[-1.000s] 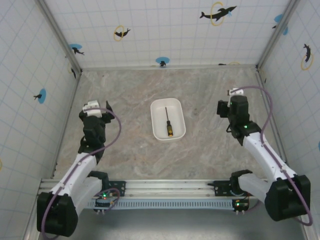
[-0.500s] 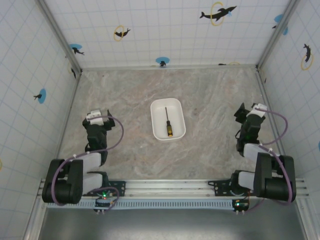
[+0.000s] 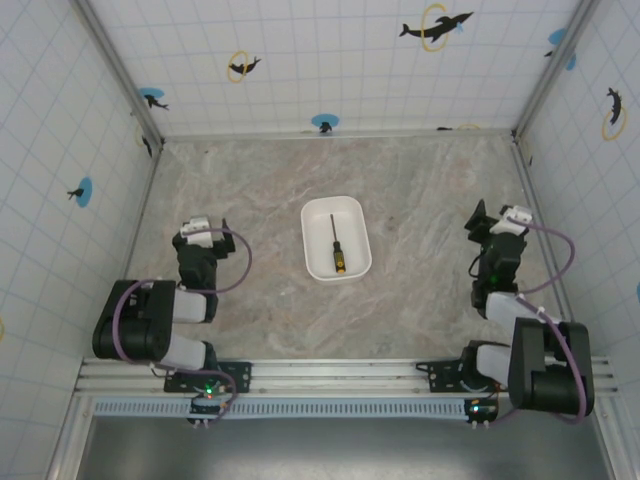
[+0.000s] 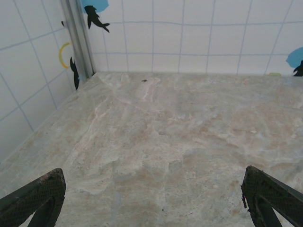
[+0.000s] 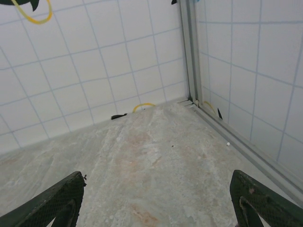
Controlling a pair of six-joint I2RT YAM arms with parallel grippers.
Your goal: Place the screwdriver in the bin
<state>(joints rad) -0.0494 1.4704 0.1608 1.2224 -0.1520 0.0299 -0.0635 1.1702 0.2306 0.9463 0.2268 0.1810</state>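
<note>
Arms sit folded low by their bases at the near edge, the left gripper [image 3: 200, 233] and right gripper [image 3: 496, 220] both spread wide and holding nothing, well apart from the work, which reads as a rest pose. Farther out, mid-surface [image 3: 430, 180], the screwdriver [image 3: 336, 244] lies lengthwise inside the bin [image 3: 352, 222], handle nearest, so the task looks done.

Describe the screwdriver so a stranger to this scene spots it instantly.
Find the white bin in the middle of the marbled table. The screwdriver lies inside it, alone. Its thin dark shaft and black-and-orange handle stand out against the white.
</note>
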